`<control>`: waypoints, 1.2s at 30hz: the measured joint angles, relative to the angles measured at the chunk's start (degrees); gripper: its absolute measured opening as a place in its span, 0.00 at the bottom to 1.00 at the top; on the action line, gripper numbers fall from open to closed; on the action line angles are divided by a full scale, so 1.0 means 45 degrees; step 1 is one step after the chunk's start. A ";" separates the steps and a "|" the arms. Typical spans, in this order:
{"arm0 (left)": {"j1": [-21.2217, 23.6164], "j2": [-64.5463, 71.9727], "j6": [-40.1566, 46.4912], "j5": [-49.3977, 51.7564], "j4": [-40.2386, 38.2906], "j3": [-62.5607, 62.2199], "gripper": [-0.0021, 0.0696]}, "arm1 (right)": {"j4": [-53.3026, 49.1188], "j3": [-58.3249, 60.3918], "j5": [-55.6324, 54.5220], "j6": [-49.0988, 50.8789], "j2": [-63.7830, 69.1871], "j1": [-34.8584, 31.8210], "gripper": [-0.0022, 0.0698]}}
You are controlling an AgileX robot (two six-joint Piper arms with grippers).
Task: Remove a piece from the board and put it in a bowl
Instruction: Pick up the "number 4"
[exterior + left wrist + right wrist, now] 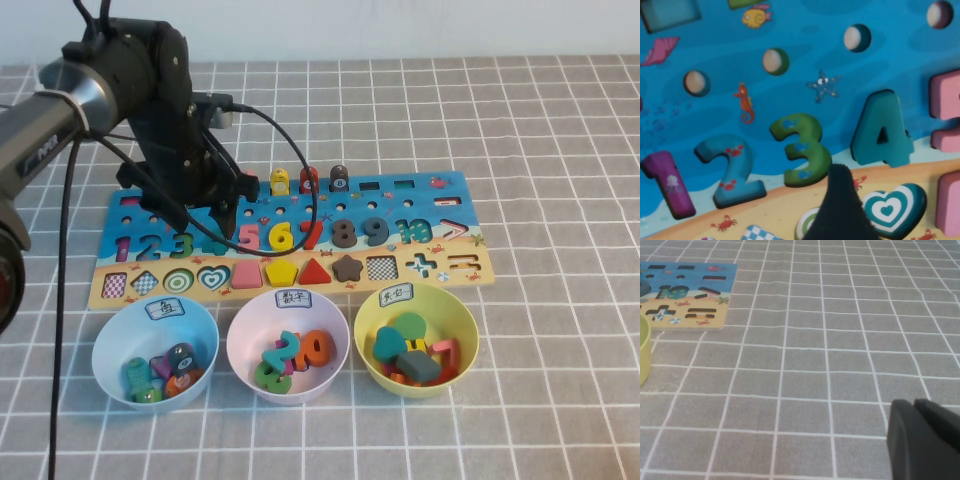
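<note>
**Now: left hand poised over the teal 4 on the board**

The board (290, 240) is taken as the landmark; it lies flat on the grey checked surface (540, 130). The left hand (200, 215) is held over the board's left part, above the row of numerals, with its fingers spread apart and nothing gripped between them. In the left wrist view one dark fingertip (840, 205) is seen low over the sandy strip, just beside the green 3 (802, 150) and close to the striped heart (892, 207).

The piece (882, 132), a teal 4, is seated in its slot on the board, between the green 3 and the pink 5 (945, 112). It is not touched by the hand.

The bowl (288, 357), pale pink with a white label on its rim, is set just in front of the board's middle; several numerals are already held in it. A light blue bowl (155, 352) is placed to its left and a yellow-green bowl (416, 338) to its right.

The right hand (922, 440) is seen only in its own wrist view, low over bare surface well away from the board's right end; its fingers are together, with nothing between them.
</note>
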 joint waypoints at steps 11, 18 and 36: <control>0.0106 0.0414 -0.0009 0.0000 0.0082 0.0000 0.56 | 0.0000 0.0000 0.0000 0.0000 -0.0022 0.0000 0.01; 0.0106 0.0504 -0.0009 -0.0389 0.0082 0.0000 0.56 | 0.0000 0.0000 0.0000 0.0000 -0.0022 0.0000 0.01; 0.0106 0.0870 -0.0553 -0.0818 -0.0062 0.0000 0.56 | 0.0000 0.0000 0.0000 0.0000 -0.0022 0.0000 0.01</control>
